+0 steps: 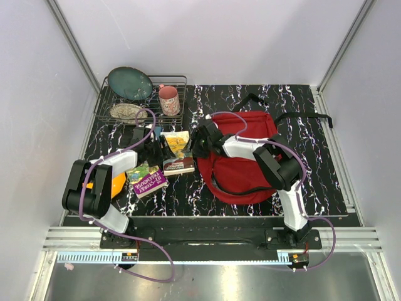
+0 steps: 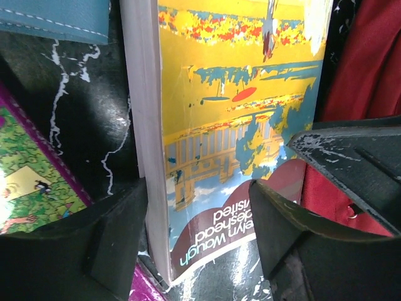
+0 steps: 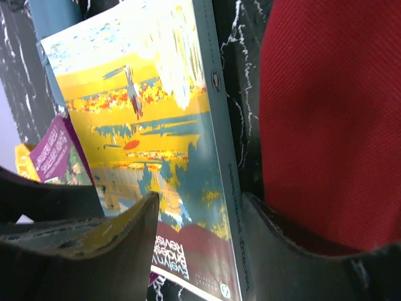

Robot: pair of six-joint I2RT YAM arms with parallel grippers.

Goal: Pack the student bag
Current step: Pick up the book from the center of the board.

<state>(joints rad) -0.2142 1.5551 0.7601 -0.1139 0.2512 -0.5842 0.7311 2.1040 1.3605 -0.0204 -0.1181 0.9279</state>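
Note:
The student bag [image 1: 244, 164] is a red backpack lying flat on the right half of the table, with black straps trailing behind it. Its red cloth fills the right of the right wrist view [image 3: 332, 113]. A yellow-covered paperback [image 1: 177, 152] lies just left of it. My left gripper [image 2: 197, 244] stands open astride the book's near end [image 2: 238, 125], one finger by the page edge and the other over the cover. My right gripper [image 3: 200, 251] is open too, one finger over the cover [image 3: 156, 138] and the other by the spine, against the bag.
A purple and green book [image 1: 147, 179] and an orange item [image 1: 116, 184] lie at the front left. A wire rack [image 1: 178, 80] at the back left holds a teal plate [image 1: 130, 83], a speckled dish [image 1: 128, 111] and a pink mug [image 1: 168, 100]. A teal fabric item [image 2: 56, 19] lies beyond the paperback.

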